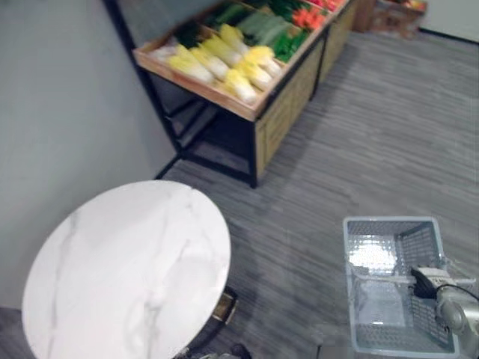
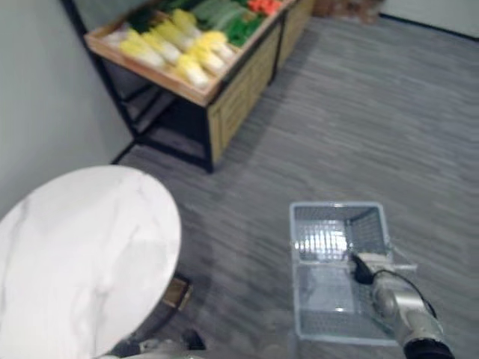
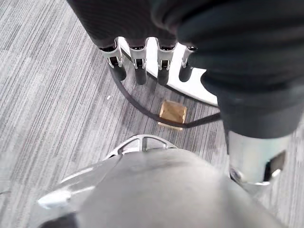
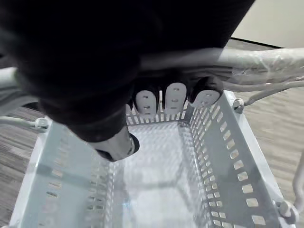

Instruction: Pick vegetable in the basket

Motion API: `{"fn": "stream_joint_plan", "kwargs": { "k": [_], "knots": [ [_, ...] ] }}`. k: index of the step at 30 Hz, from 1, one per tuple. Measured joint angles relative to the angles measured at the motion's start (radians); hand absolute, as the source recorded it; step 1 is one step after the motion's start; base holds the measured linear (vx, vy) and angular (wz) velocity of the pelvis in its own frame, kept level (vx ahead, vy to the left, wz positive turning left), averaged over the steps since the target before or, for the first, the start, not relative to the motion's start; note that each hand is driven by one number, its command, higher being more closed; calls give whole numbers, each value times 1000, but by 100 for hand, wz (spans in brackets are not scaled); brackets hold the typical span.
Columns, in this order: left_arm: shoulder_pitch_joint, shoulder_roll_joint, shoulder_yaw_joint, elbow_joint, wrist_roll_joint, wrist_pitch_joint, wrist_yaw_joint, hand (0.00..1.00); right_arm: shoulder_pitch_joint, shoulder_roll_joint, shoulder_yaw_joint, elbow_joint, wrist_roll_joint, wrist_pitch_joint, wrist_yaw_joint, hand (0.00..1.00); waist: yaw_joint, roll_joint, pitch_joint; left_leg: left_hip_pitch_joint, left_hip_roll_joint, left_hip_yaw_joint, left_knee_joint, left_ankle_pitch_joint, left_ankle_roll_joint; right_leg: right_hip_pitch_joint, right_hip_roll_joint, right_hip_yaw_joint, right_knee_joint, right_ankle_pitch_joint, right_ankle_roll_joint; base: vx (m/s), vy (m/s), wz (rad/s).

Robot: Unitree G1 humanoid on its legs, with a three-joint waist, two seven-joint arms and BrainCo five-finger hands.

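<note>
Currently the right hand (image 4: 175,99) is gripping the metal handle (image 4: 266,59) of an empty grey slotted plastic basket (image 1: 389,221), the left hand (image 3: 141,67) is hanging loose and empty, and pale yellow leafy cabbages (image 1: 224,63) are lying well away on a wooden stand (image 1: 283,112), probably light, bruisable, best cupped mid-body.

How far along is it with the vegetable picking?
Done: the right hand grips the basket by its handle. In hand: just that basket, empty inside; the left hand hangs open. Left: getting to the vegetables on the far stand and putting one in.
</note>
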Motion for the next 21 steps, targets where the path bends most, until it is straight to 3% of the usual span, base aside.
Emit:
{"fn": "stream_joint_plan", "kwargs": {
  "k": [4,6,9,10,11,12,14,17,21],
  "knots": [
    [-5,-9,0,-1,10,-2,12,0,52,3,-21,-8,0,7,-11,100,-5,18,-3,-6,75,21,36,31,-42,92,76,-31,-241,3,9,-109,-291,-60],
    [-5,-12,0,-1,9,-2,17,0,80,6,-25,-12,1,12,-18,100,-5,29,-3,-7,111,19,58,38,-54,117,114,-30,-288,8,13,-80,-241,-30],
    [-1,-33,5,-1,8,-2,30,0,128,13,-32,-15,0,32,-29,100,-7,67,2,-6,188,-3,103,57,-81,143,183,-24,-314,29,-15,-106,-193,-21],
    [1,-41,11,0,8,-1,33,0,147,13,-34,-16,0,33,-29,100,-12,72,7,-7,195,-65,129,67,-79,158,193,-14,-319,33,-22,-97,-96,-22],
    [10,-47,15,-1,8,-2,36,0,153,13,-33,-17,1,33,-29,100,-11,76,10,-7,184,-139,144,78,-83,165,194,6,-318,35,-26,-134,-58,-56],
    [25,-65,40,-3,7,-4,43,0,149,11,-33,-16,1,34,-34,100,-5,82,10,-4,127,-303,146,75,-96,162,178,47,-314,43,-26,-120,2,-69],
    [29,-73,48,-2,6,-8,47,0,147,13,-32,-16,1,31,-45,100,0,84,10,17,57,-425,122,62,-115,144,165,87,-315,55,-19,-94,50,-69],
    [29,-69,50,-6,-2,-9,47,0,175,13,-32,-23,12,17,-45,100,-1,77,12,44,36,-427,68,56,-122,131,153,105,-339,58,-6,-119,92,-27],
    [19,-67,41,-26,-2,-10,37,0,191,46,-56,-34,12,18,-44,100,-27,77,7,88,4,-428,-153,47,-134,111,134,57,-391,104,18,-84,173,25]
  ]
}}
